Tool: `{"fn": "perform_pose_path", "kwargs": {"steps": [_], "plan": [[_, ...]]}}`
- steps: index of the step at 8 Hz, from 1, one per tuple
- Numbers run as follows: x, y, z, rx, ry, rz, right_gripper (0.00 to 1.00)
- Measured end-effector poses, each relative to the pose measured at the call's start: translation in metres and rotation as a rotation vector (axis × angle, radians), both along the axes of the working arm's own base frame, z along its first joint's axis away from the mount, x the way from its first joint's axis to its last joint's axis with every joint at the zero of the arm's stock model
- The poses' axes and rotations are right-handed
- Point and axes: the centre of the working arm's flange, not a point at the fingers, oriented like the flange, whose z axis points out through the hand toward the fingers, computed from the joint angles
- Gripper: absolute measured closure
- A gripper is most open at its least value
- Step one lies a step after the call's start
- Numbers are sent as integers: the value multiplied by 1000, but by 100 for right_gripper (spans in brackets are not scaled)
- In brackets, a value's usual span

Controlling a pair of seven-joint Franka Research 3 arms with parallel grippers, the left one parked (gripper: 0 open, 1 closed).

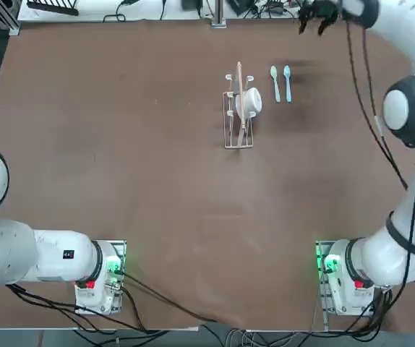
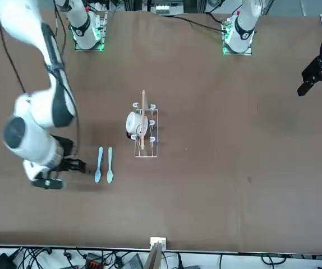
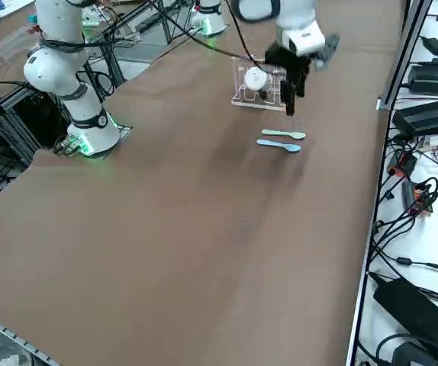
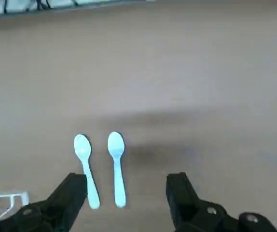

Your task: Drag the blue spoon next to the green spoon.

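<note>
Two small plastic spoons lie side by side on the brown table point(image 1: 121, 144), parallel and just apart, bowls pointing the same way. In the top view the green spoon point(image 1: 275, 83) is on the left and the blue spoon point(image 1: 287, 82) at its 3 o'clock, both at about 3 o'clock from a small wire rack point(image 1: 238, 116) that holds a white cup point(image 1: 250, 101).

The blue spoon is light sky-blue, with an oval bowl and a thin straight handle; the green spoon has the same shape and size in pale mint.

The right gripper point(image 4: 127, 191) hangs above the table, off the spoons, toward the far edge of the table at about 1 o'clock from them in the top view. Its jaws stand wide open and hold nothing.

Judging from how things lie, the drag looks done, since the blue spoon already sits beside the green one. The step in hand seems to be clearing away, and the next move likely calls only for keeping the open fingers clear of both spoons.
</note>
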Motion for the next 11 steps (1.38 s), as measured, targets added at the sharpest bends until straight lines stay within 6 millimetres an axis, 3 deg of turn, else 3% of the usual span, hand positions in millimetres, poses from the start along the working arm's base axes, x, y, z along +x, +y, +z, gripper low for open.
{"fn": "perform_pose_path", "kwargs": {"steps": [2, 4, 7, 9, 11], "plan": [[-11, -31, 54, 6, -37, -40, 0], [-26, -79, 96, 6, -39, -106, 0], [-68, -144, 163, 7, 27, -197, 0], [-99, -164, 188, 9, 107, -228, 0], [-114, -166, 201, -13, 133, -231, 0]]}}
